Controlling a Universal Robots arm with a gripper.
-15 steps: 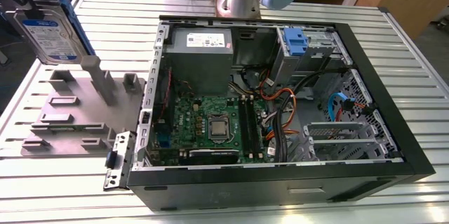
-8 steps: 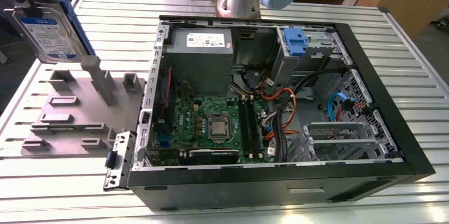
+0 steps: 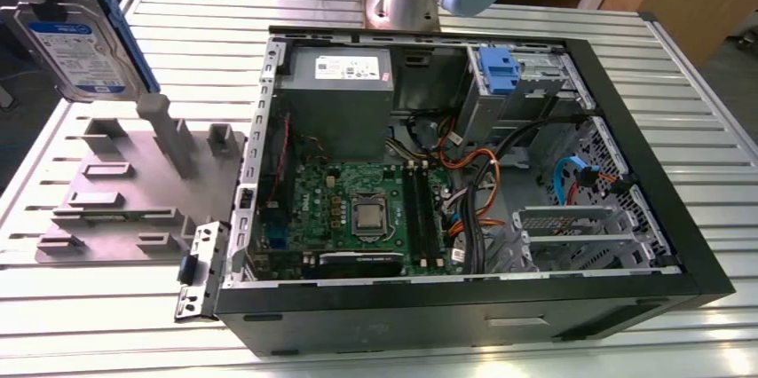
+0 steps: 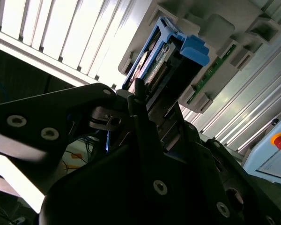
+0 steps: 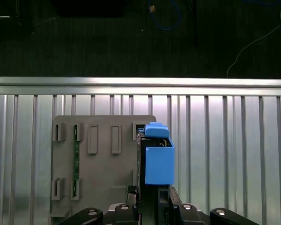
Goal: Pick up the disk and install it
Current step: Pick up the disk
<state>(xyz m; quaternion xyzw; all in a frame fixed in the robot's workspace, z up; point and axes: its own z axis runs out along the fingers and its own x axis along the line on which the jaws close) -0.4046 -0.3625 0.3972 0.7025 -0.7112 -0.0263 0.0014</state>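
Silver-grey flat metal disk (image 3: 71, 45) with blue plastic side rails hangs on its edge, high over the grey plastic holder plate (image 3: 119, 196). The black claw (image 5: 153, 194) squeezes its sides so it cannot drop. The open black computer box (image 3: 698, 245) sits nearby.

The disk (image 3: 71, 45) is silver-grey with a blue-and-white label and bright blue side rails. The gripper (image 5: 152, 194) is black. The table (image 3: 675, 50) is silver, patterned in parallel slats. The fixture plate (image 3: 119, 200) is plain grey. The computer case (image 3: 474, 316) is black outside; its motherboard (image 3: 355, 209) is green, and its power supply (image 3: 337, 98) is grey with a white sticker.
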